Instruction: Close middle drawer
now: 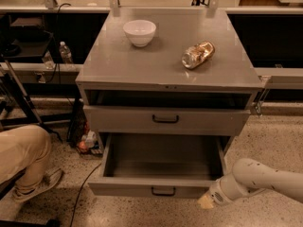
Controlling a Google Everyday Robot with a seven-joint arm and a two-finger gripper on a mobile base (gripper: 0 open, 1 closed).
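Note:
The grey cabinet [142,67] has a taller-fronted upper drawer [123,119] that stands slightly out. Below it the middle drawer [128,187] is pulled well out; its deep tray is bare and its low front carries a small black handle [163,191]. My gripper [206,201], at the end of the white arm [265,178], is at the lower right. It sits by the right end of the drawer's front, close to the floor. The lowest drawer is hidden.
A white bowl [139,32] and a shiny brown object [198,54] lie on the cabinet top. A person's leg and shoe [26,162] are at the left. Water bottles [65,53], cables and small items [85,141] are left of the cabinet. The floor is speckled.

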